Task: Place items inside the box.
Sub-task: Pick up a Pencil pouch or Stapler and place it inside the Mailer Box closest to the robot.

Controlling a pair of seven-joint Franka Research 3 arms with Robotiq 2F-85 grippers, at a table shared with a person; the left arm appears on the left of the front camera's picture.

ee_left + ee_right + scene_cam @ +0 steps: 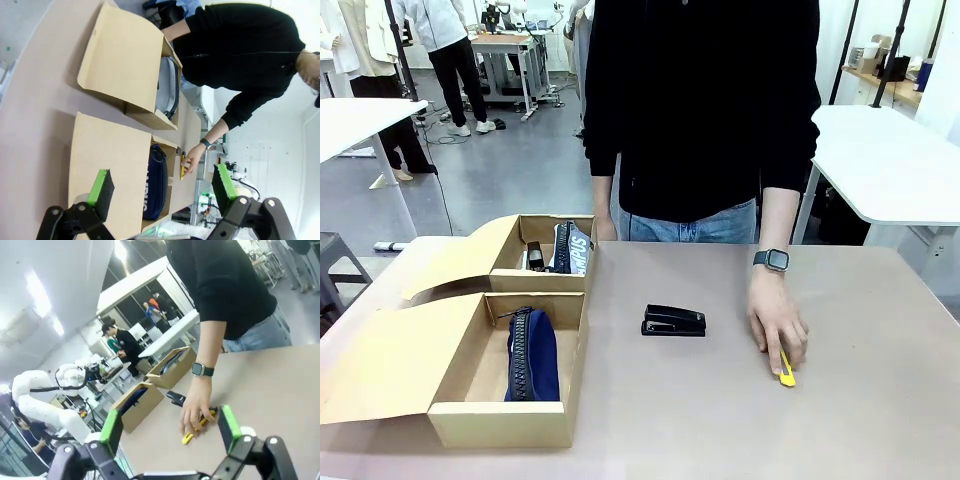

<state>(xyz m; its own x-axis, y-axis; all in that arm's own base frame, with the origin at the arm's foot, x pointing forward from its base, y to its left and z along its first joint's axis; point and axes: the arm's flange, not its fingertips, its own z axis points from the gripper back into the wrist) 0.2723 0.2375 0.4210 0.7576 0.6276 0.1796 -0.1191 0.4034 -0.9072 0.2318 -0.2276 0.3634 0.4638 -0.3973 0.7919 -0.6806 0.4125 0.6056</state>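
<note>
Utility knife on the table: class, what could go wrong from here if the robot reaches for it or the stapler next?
1. The person's hand rests on the utility knife, so the open right gripper might pinch fingers if it closes in.
2. The stapler lies apart from the near box, where the navy pouch takes up part of the floor; a careless drop may hit the rim.

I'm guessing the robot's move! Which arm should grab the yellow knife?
Probably right: the slim yellow utility knife lies on the table's right side, under the person's hand, straight ahead of the right arm's open jaws.
</note>
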